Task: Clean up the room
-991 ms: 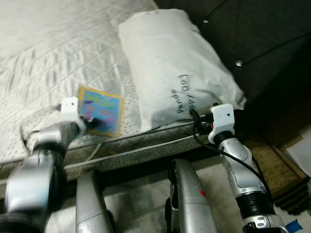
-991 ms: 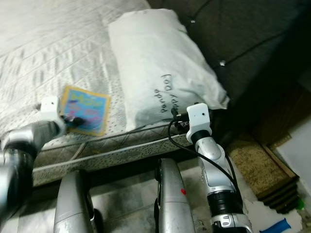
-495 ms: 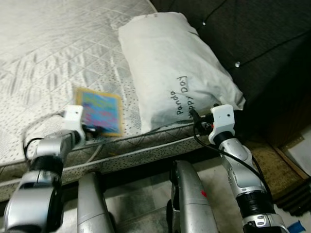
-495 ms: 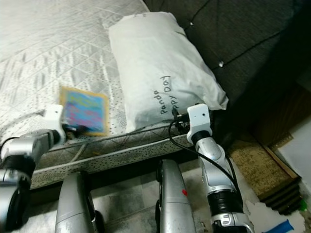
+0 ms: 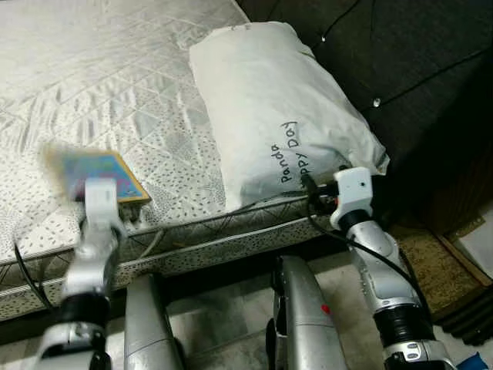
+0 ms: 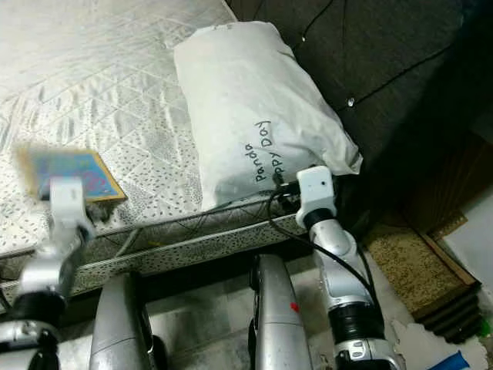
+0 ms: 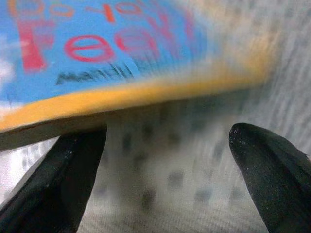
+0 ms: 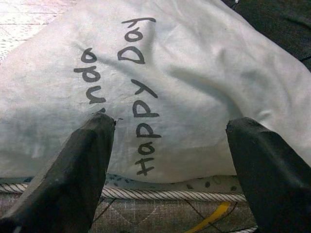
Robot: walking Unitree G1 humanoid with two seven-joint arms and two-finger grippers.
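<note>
A book with a blue cover and a yellow border is tilted, partly raised off the bed, close to the near edge, well toward the left of it. It looks blurred in the head views. The left end effector sits right at the near edge of the book, its two black fingers set wide apart with nothing between them; one finger reaches just under the book's yellow border, and whether it touches cannot be told. Further along the bed, a white pillow with handwritten words lies against the dark padded headboard, filling the bed's right corner. The right end effector hangs at the near edge of the bed, just in front of the pillow, fingers spread wide and gripping nothing.
</note>
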